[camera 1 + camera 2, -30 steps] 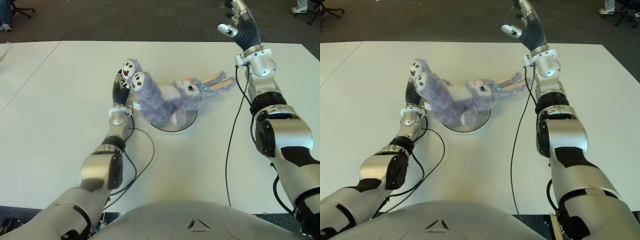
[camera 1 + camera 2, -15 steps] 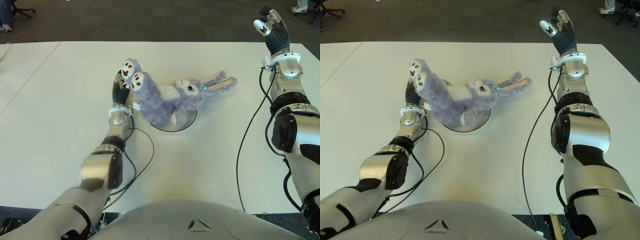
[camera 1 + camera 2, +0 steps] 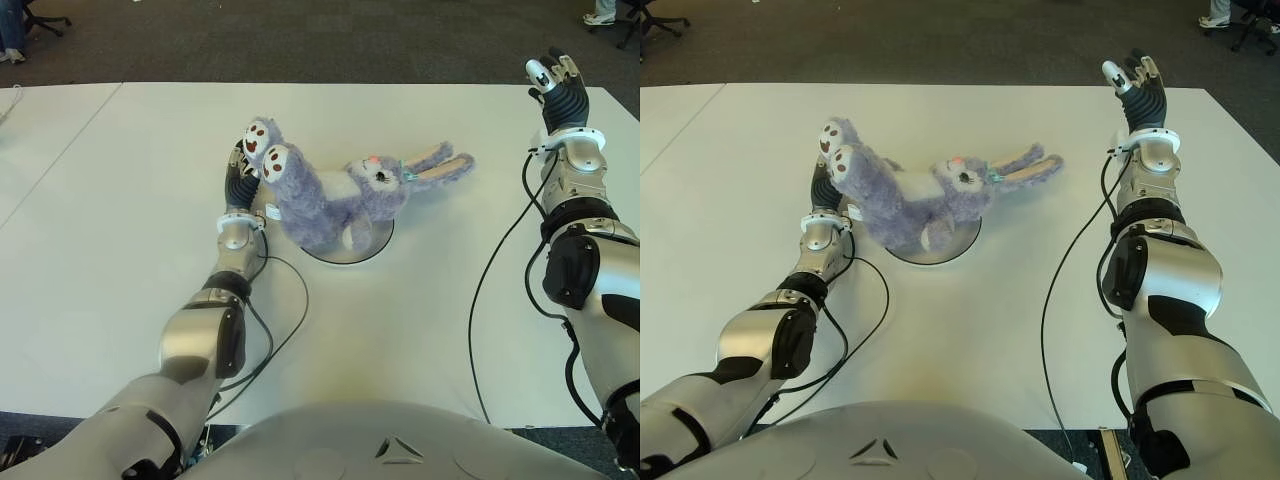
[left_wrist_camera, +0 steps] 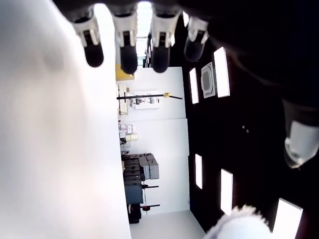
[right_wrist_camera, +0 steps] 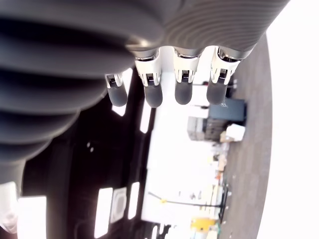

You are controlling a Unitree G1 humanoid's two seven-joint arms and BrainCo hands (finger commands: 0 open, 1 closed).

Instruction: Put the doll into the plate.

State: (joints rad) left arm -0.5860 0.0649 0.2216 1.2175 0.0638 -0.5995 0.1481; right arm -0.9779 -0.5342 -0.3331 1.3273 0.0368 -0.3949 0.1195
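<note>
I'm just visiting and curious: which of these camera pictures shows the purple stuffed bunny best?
The left eye view: the whole bunny shows there, lying across the plate, feet up beside the left robot hand. The right eye view shows the same. The left wrist view may catch a white fuzzy bit at its edge; the right wrist view shows none.

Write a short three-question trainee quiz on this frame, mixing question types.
1. True or false: the purple plush bunny doll lies across the round silver plate.
2. Which hand shows beside the doll's feet? A) left hand B) right hand
3. Fill in: the right hand's fingers are ____ and hold nothing.

Key: 1 true; 2 A; 3 open.
</note>
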